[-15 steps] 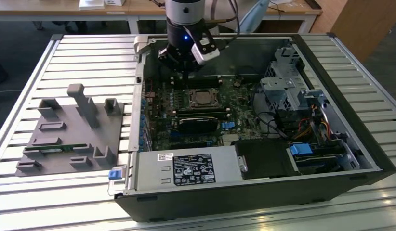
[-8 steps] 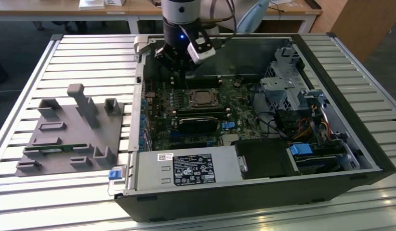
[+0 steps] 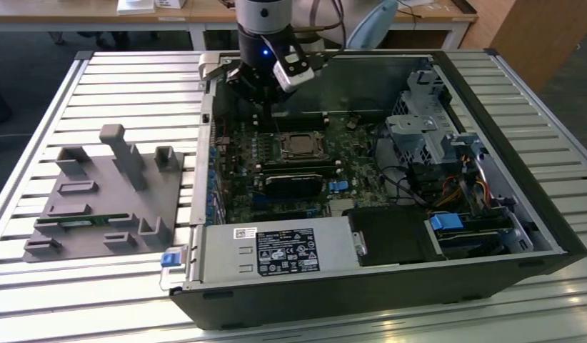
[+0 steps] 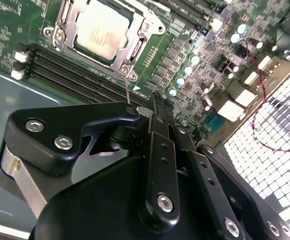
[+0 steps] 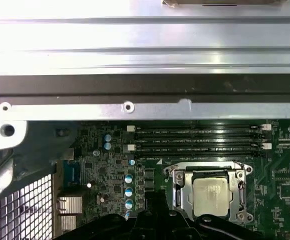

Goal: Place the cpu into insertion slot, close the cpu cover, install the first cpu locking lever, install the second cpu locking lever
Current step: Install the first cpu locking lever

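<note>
The cpu (image 4: 100,31), a pale silver square, lies in the insertion slot (image 5: 240,216) on the green board inside the open computer case. The cpu cover (image 5: 182,197), a silvery frame, lies flat around the chip in both wrist views. A thin metal locking lever (image 4: 127,87) sticks up from the slot's corner toward my gripper (image 4: 155,102), which is shut and holds nothing I can see. Whether the tips touch the lever I cannot tell. In the exterior view the gripper (image 3: 263,107) hangs just behind the cpu (image 3: 301,146), near the case's back wall.
Black memory slots (image 5: 195,140) run beside the slot, under the case's metal wall (image 5: 145,60). A power supply (image 3: 274,254) and a drive cage (image 3: 418,114) crowd the case. A grey fixture (image 3: 103,193) stands on the slatted table at the exterior view's left.
</note>
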Controlling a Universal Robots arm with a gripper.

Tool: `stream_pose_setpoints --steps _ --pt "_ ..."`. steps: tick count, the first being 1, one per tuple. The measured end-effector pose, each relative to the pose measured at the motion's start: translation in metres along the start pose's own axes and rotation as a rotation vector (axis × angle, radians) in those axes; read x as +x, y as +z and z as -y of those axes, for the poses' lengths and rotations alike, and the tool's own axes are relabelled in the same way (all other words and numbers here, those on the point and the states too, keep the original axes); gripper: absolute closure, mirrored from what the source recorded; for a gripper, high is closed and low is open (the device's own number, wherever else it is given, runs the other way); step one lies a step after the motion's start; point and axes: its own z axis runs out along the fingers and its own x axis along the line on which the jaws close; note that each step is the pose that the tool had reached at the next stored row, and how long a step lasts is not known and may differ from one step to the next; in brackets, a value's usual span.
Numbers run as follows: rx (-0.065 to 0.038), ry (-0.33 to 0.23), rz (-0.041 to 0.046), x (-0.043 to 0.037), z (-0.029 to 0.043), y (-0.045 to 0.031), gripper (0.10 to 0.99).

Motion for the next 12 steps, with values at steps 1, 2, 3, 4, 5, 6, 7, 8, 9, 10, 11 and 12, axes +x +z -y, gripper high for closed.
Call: stream_pose_setpoints --steps 1,2,3,4,5,6,7,8,9,10,11,12 --pt "0.000 -0.001 0.0000 0.0000 -0.0018 0.0004 0.980" --pt "0.000 -0.002 0.0000 0.0001 -0.0040 0.0008 0.980" --pt "0.000 -0.003 -0.0001 0.0002 -0.0063 0.0011 0.980" --pt "0.000 -0.004 -0.0001 0.0003 -0.0083 0.0015 0.980" --pt "0.000 -0.005 -0.0002 0.0003 -0.0104 0.0018 0.980" --pt "0.000 -0.007 -0.0001 0.0004 -0.0123 0.0022 0.980" --pt "0.000 -0.008 -0.0002 0.0005 -0.0137 0.0025 0.980" --pt "0.000 -0.009 -0.0003 0.0003 -0.0148 0.0027 0.980" --pt "0.000 -0.009 -0.0003 -0.0007 -0.0154 0.0029 0.980" --pt "0.000 -0.010 -0.0003 -0.0026 -0.0160 0.0032 0.980" --pt "0.000 -0.010 -0.0005 -0.0052 -0.0166 0.0035 0.980" --pt "0.000 -0.010 -0.0011 -0.0085 -0.0170 0.0038 0.980"
